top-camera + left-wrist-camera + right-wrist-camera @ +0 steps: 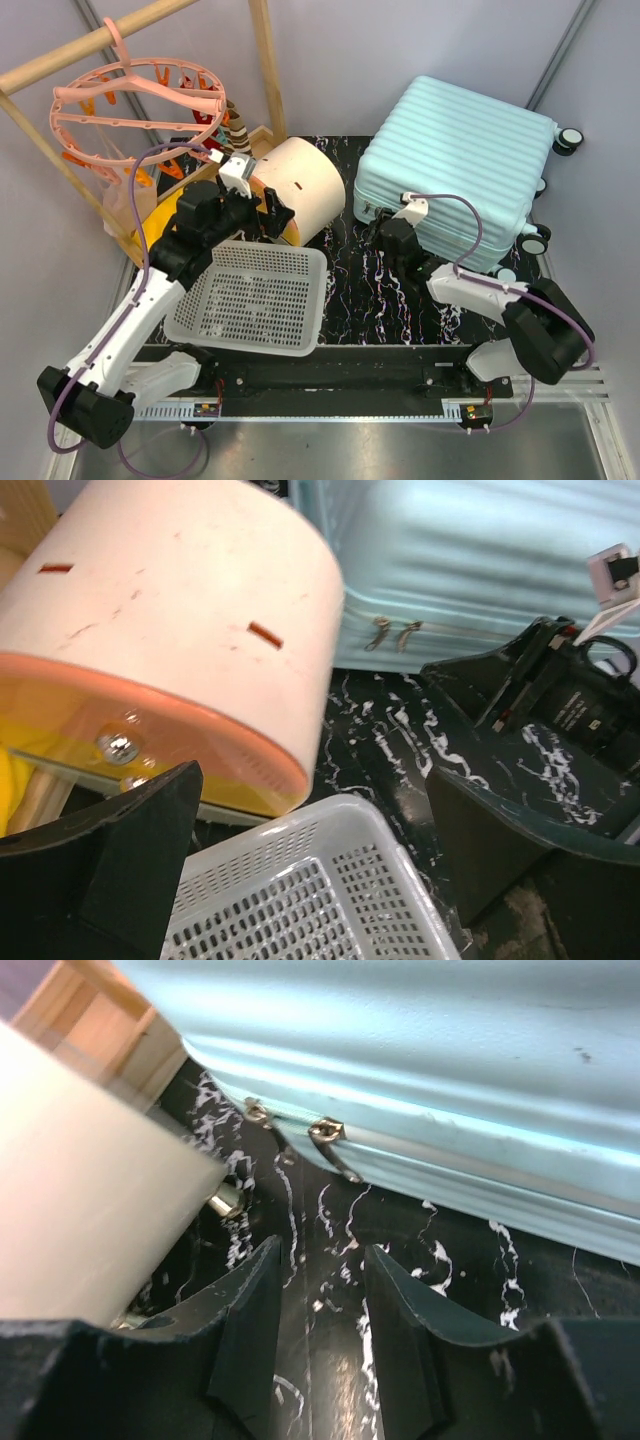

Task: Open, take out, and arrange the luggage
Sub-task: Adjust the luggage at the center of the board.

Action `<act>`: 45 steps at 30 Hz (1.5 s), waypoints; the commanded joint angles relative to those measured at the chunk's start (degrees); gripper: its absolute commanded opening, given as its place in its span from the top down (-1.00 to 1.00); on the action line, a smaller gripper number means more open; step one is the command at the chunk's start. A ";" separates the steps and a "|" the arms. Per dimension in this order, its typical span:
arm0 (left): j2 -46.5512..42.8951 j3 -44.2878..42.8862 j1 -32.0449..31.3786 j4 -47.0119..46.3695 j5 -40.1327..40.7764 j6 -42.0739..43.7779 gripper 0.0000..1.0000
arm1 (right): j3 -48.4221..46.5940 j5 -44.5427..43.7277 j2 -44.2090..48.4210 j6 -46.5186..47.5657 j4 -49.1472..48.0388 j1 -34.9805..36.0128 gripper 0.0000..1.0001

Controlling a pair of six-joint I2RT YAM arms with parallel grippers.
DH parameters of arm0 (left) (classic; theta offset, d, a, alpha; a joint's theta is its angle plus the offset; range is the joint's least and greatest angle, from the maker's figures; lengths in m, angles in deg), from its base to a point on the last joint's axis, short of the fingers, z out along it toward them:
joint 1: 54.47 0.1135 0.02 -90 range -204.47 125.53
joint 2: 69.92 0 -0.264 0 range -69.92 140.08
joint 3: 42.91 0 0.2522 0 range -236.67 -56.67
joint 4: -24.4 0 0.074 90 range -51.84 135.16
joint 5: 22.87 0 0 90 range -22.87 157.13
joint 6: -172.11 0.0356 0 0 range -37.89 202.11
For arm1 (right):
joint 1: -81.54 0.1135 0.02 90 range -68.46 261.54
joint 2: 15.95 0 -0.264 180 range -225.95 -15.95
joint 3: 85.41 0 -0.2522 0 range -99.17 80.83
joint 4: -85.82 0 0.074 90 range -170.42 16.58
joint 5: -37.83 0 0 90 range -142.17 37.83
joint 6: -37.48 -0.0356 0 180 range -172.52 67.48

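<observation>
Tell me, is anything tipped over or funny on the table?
Yes. The cream-and-orange box looks tipped over, its orange end facing the white basket. The luggage lies flat and closed.

Mint-blue ribbed luggage (460, 160), white perforated basket (260, 295), black white-veined table (390, 290).

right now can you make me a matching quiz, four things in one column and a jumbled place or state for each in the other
1 luggage
2 basket
3 drawer box
4 right gripper

a white, perforated, near left
b pale mint, shut, far right
c open, facing the zip pulls
d cream with an orange rim, mid back

Pairs: 1-b, 2-a, 3-d, 4-c
</observation>
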 commanded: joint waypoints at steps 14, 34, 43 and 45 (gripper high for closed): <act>-3.29 3.92 1.70 -2.03 -0.09 3.51 -0.98 | -8.78 -1.87 -13.30 8.97 -9.79 -3.58 0.10; -3.20 4.44 1.78 -2.64 -1.59 2.71 -0.98 | -5.18 -5.47 -17.52 16.79 -25.61 -3.67 0.10; -3.11 4.71 1.78 -2.99 -2.56 2.45 -0.98 | -8.25 -7.41 -20.33 18.64 -25.79 -3.85 0.17; -3.20 4.71 1.70 -2.99 -2.29 2.45 -0.98 | -8.95 -7.49 -20.77 18.64 -25.79 -3.85 0.17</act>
